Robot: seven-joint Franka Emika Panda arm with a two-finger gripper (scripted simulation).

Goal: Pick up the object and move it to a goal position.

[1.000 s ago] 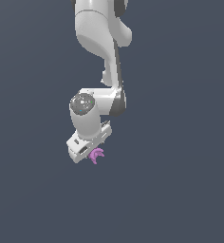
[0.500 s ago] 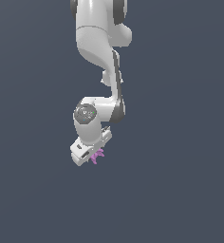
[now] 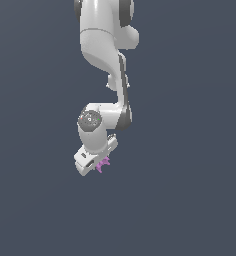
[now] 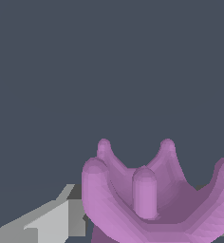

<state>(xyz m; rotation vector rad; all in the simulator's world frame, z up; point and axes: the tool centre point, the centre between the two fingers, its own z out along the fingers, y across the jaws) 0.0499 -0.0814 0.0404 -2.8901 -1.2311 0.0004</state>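
Purple-pink object [image 3: 103,164] sat at gripper [image 3: 98,165] tip, toward exterior view's right, prongs outward; finger [image 4: 47,223] beside it; grip state unclear.

Small purple-pink object [image 3: 103,164] with curved prongs, half-hidden beneath the pincer [image 3: 96,165]

Plain dark slate-grey backdrop [image 3: 190,150] all round, flat and even, same tone in both views, soft uniform light, floor and wall impossible to tell apart
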